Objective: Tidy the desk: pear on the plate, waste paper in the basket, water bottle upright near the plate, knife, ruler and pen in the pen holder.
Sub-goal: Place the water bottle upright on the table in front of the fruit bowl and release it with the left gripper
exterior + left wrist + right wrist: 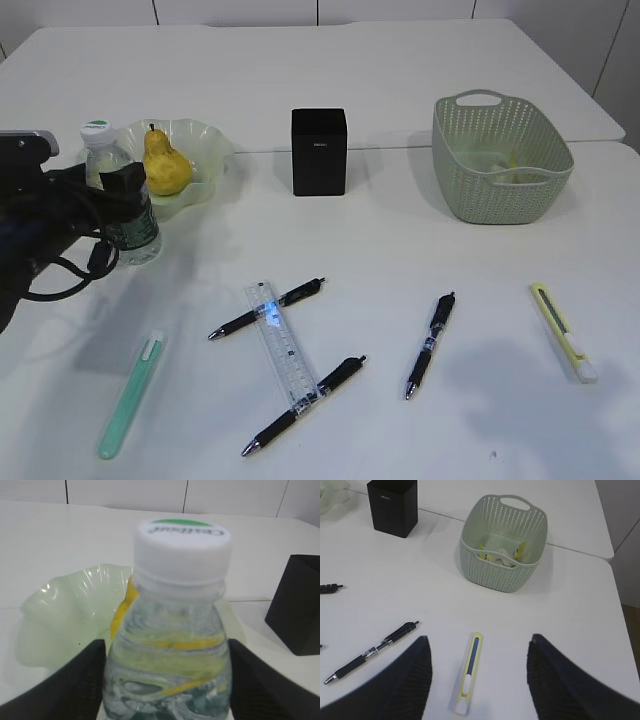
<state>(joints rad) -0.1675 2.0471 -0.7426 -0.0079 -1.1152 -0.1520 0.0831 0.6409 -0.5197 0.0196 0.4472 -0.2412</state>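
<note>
The water bottle [125, 195] was seen standing upright on the table [400, 260], just beside the plate [205, 140], in which the pear [165, 165] was lying. The left tool [167, 680] was placed around the bottle's body, one dark finger on each side; whether the fingers [60, 690] were pressing the bottle or only flanking it could not be told from the wrist view. The right tool [477, 675] was held spread above the table, nothing between its fingers, with a yellow utility knife [469, 675] lying on the table beneath the gap. The waste paper [502, 555], yellow and white scraps, was lying inside the basket [495, 575] at the far right. The pen holder [319, 152] stood between plate and basket. The ruler [283, 345] lay flat near the table's front, crossed by two black pens [268, 308], with a third black pen [430, 345] set apart to the right and a green knife [132, 395] to the left.
</note>
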